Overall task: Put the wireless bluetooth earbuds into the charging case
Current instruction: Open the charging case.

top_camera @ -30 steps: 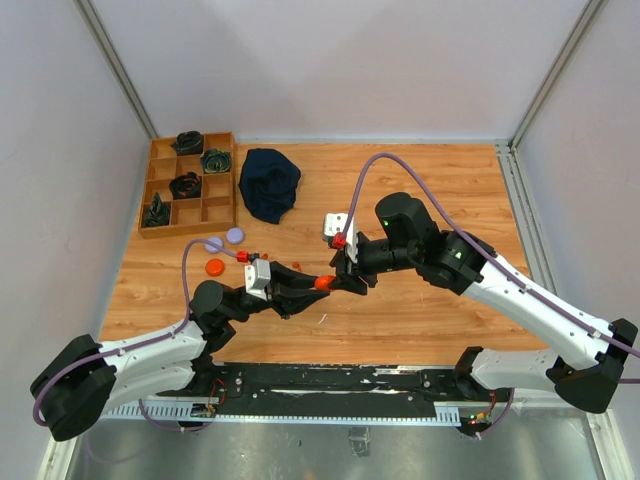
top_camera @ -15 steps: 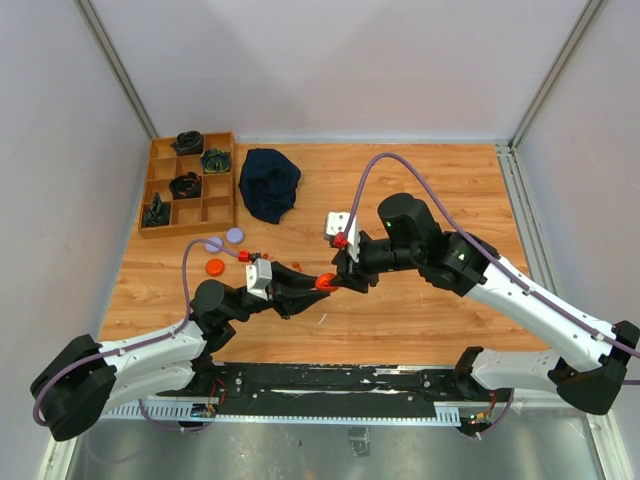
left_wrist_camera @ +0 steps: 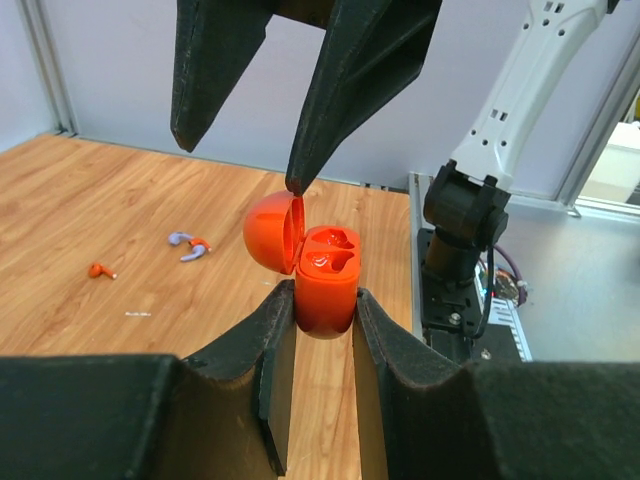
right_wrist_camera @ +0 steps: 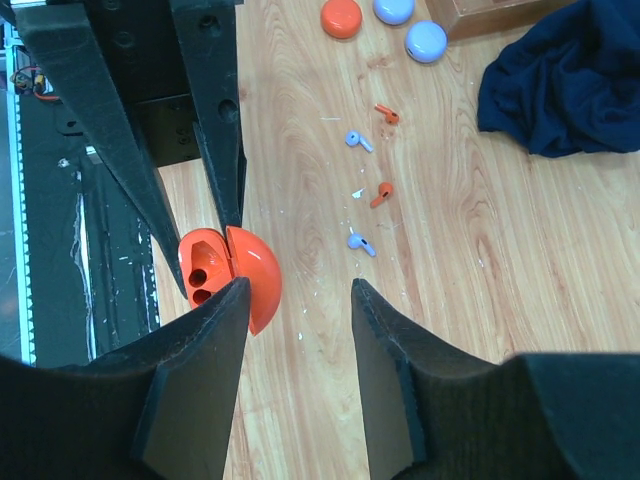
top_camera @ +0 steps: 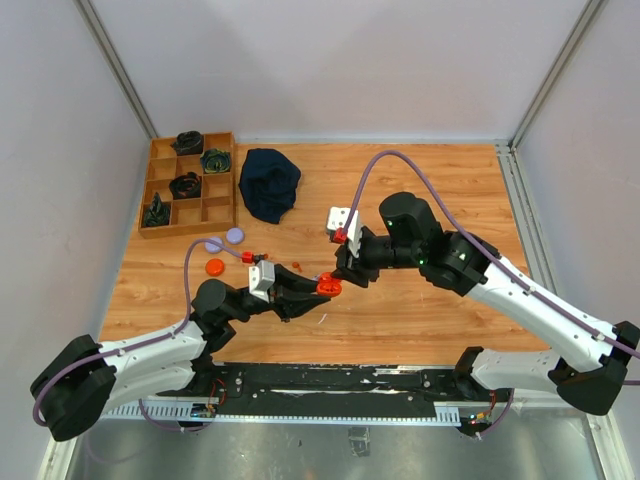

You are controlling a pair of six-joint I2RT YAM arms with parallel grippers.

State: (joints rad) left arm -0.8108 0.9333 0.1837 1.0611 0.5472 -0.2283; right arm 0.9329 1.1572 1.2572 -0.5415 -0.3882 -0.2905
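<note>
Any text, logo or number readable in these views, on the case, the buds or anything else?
None readable: the case, buds, discs, cloth and tray show no print in any view.
</note>
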